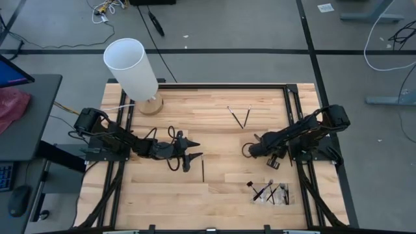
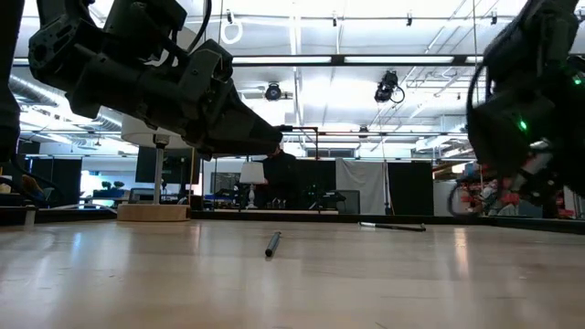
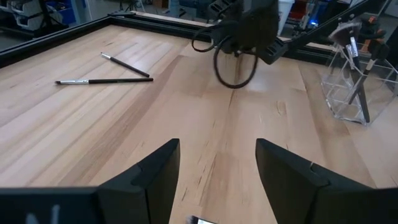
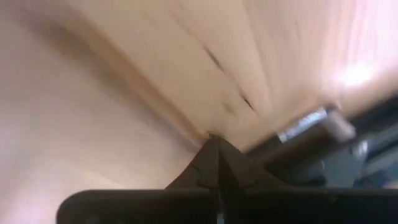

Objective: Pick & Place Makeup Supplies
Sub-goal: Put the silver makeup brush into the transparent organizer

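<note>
A dark makeup brush (image 1: 203, 170) lies flat on the wooden table, also seen in the low view (image 2: 272, 243). My left gripper (image 1: 194, 155) hovers open just left of it, above the table (image 3: 217, 180). Two more brushes (image 1: 240, 116) lie crossed in a V near the far edge (image 3: 102, 79). Several brushes stand in a clear holder (image 1: 270, 192) near the near edge (image 3: 351, 81). My right gripper (image 1: 282, 151) is shut, its tips pointing at the wood (image 4: 214, 152), right of the table's middle.
A big white cylinder (image 1: 133, 68) stands on a round wooden base at the far left corner. A black frame (image 1: 289, 104) runs along the table's far and right edges. Bare wood lies between the two grippers.
</note>
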Action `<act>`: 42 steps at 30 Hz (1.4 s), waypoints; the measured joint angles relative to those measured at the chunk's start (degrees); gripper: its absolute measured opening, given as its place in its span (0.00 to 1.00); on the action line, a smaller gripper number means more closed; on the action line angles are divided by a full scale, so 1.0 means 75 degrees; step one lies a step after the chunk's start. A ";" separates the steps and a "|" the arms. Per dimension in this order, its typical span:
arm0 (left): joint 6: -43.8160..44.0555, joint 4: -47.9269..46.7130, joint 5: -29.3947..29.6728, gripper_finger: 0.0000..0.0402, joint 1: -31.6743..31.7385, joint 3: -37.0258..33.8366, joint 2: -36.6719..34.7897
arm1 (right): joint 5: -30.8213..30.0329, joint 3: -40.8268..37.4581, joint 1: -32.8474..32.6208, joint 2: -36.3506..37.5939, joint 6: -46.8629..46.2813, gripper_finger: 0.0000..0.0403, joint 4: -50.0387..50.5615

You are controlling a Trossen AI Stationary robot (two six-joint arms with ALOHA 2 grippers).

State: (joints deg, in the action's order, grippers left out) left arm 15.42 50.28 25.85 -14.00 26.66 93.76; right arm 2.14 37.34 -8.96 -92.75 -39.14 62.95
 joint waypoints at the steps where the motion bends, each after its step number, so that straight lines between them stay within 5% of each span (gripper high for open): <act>1: 0.0001 0.0000 0.0000 0.53 0.0000 -0.0001 0.0000 | -0.0044 0.0143 -0.0052 0.0024 0.0091 0.00 -0.0065; 7: 0.0005 0.0000 0.0000 0.53 0.0000 -0.0001 0.0000 | -0.0360 0.0741 -0.0085 0.0171 -0.0023 0.00 0.0110; 17: 0.0006 0.0000 0.0000 0.53 0.0000 -0.0001 0.0000 | -0.0931 0.0240 0.0165 0.0167 -0.0665 0.00 0.1230; 28: 0.0005 0.0000 0.0002 0.53 0.0000 -0.0001 0.0000 | -0.1075 -0.0286 0.0185 0.0120 -0.0320 0.00 0.0559; 42: 0.0003 0.0000 0.0003 0.53 0.0000 -0.0001 -0.0003 | -0.2210 0.0135 0.0364 -0.0402 0.0712 0.00 0.1017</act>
State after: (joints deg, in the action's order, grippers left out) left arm 15.44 50.28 25.87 -14.00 26.65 93.74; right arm -14.43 38.35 -6.23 -95.77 -33.80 70.57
